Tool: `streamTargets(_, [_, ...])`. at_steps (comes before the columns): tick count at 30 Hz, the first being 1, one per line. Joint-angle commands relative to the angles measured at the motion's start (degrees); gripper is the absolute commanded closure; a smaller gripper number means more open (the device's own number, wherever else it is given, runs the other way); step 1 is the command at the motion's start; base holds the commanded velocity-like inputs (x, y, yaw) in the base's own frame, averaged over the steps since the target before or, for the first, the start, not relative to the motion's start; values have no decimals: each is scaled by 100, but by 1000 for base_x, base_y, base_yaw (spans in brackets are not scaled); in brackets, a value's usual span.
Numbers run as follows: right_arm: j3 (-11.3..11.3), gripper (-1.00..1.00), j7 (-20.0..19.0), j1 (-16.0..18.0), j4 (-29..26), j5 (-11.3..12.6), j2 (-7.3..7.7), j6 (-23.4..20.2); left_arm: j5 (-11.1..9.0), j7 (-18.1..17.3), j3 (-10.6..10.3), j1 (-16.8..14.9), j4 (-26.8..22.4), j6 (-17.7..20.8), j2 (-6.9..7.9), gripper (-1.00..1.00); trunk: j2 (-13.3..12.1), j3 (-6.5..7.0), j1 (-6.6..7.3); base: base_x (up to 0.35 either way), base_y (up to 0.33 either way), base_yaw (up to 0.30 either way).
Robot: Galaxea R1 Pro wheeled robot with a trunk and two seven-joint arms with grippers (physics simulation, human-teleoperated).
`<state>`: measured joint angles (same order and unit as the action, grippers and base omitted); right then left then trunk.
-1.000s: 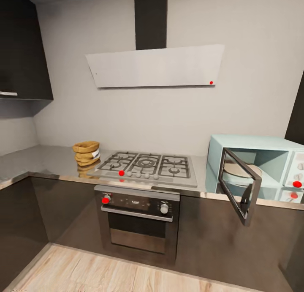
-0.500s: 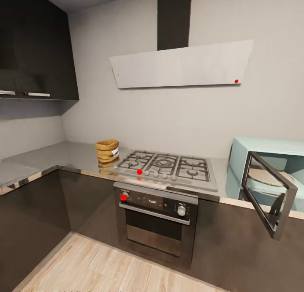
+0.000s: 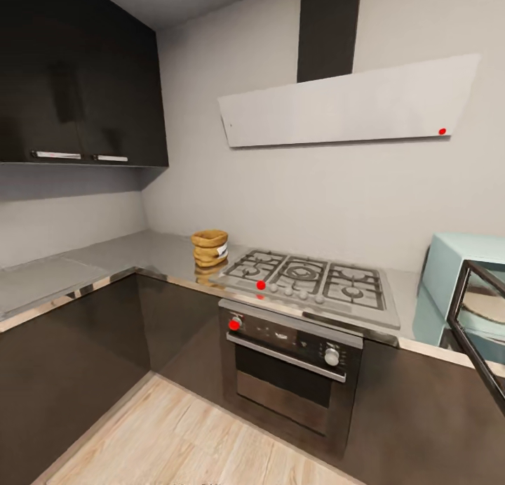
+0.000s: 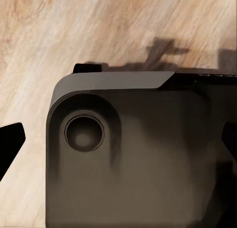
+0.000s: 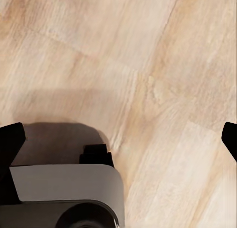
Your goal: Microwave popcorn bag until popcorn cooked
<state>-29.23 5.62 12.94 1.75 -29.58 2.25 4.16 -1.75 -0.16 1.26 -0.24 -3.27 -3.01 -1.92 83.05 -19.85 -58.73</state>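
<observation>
The popcorn bag [image 3: 210, 247], a crumpled tan sack with a rolled rim, stands upright on the grey steel countertop [image 3: 151, 252], just left of the gas hob. At the far right the pale-blue microwave [image 3: 449, 267] is partly cut off by the picture's edge, and its dark glass door [image 3: 484, 334] hangs open. In the left wrist view my left gripper [image 4: 118, 144] is open above the robot's dark base, its black fingertips [image 4: 11, 144] wide apart. My right gripper [image 5: 118, 139] is open too, over the wooden floor.
A gas hob [image 3: 308, 280] with black grates sits over a steel built-in oven [image 3: 287, 362]. A white hood [image 3: 351, 104] hangs above, and dark wall cabinets [image 3: 77, 78] are at the upper left. The counter turns a corner along the left wall. Pale wood floor [image 3: 175, 436] lies in front.
The whole head view has shifted: the camera has turned left, so the bag and hob sit further right and the microwave has slid to the right edge.
</observation>
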Motion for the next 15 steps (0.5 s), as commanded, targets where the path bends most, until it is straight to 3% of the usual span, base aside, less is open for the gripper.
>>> streamTargets(1, [-48, -100, 26, 7, 19, -57, 3, 31, -18, -2, 12, -2, 2, -15, -1, -100, 3, -6, 0, 0, 0, 279])
streamTargets(12, [-49, -100, 26, 7, 19, -57, 3, 32, -18, -2, 14, -2, -1, -15, -1, -100, 3, -6, 0, 0, 0, 279])
streamTargets(15, [-49, -100, 15, 7, 19, -57, 11, 26, -18, -2, 14, -2, -1, -15, -1, -100, 3, -6, 0, 0, 0, 149])
